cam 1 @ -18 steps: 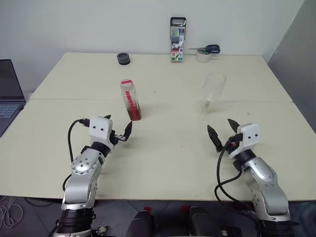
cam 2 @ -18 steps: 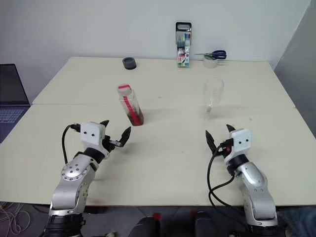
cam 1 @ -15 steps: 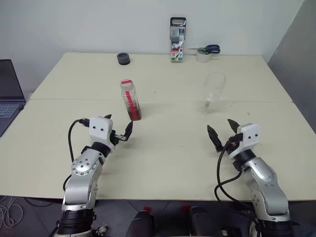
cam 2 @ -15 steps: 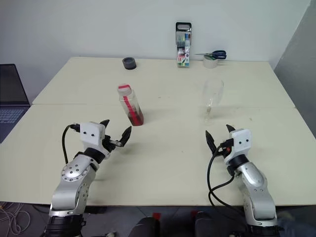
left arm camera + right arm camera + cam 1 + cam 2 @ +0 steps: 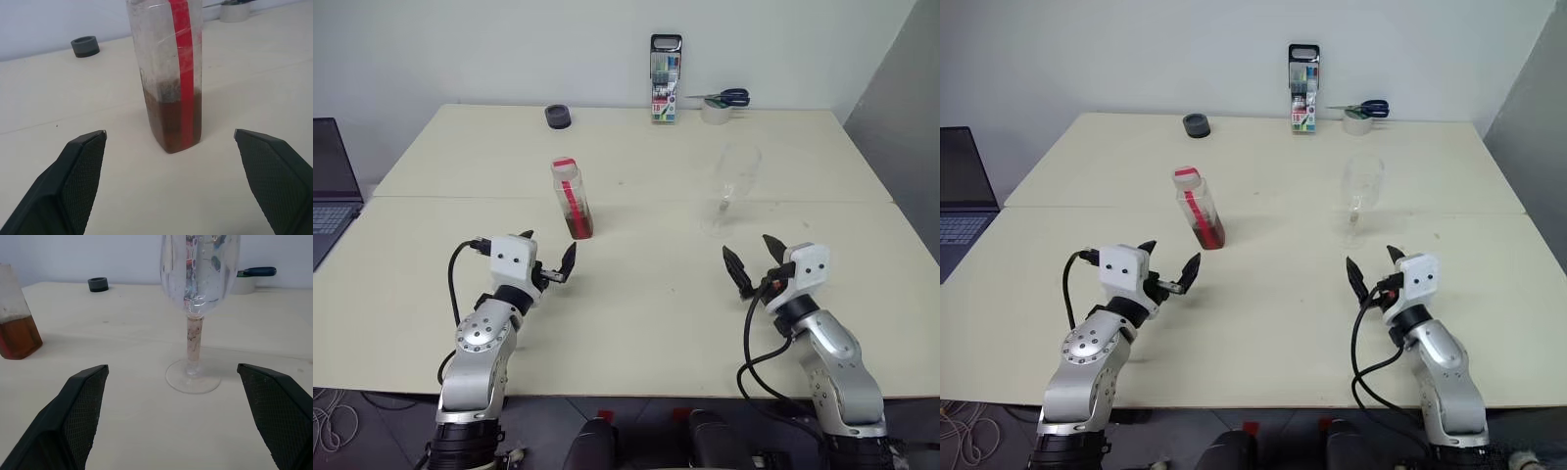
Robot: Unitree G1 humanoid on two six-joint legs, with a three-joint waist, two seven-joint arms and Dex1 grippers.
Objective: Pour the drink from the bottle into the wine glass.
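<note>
From the head views, the bottle (image 5: 573, 199) stands upright left of centre on the cream table (image 5: 636, 294), cap on, and the wine glass (image 5: 1359, 196) stands upright to its right, well apart. The left gripper (image 5: 548, 258) sits just near of the bottle, jaws spread wide and empty; the right gripper (image 5: 1371, 268) sits near of the glass, equally wide and empty. Nothing lies between either gripper and its target. Along the far edge are a dark round lid (image 5: 558, 117), a marker pack (image 5: 666, 79), scissors (image 5: 724, 97) on a tape roll (image 5: 716, 113), and a laptop (image 5: 331, 186) at the far left.

The left wrist view adds the drink (image 5: 172, 120) filling roughly the bottle's lower third.

The right wrist view adds specks on the glass's stem and bowl.
</note>
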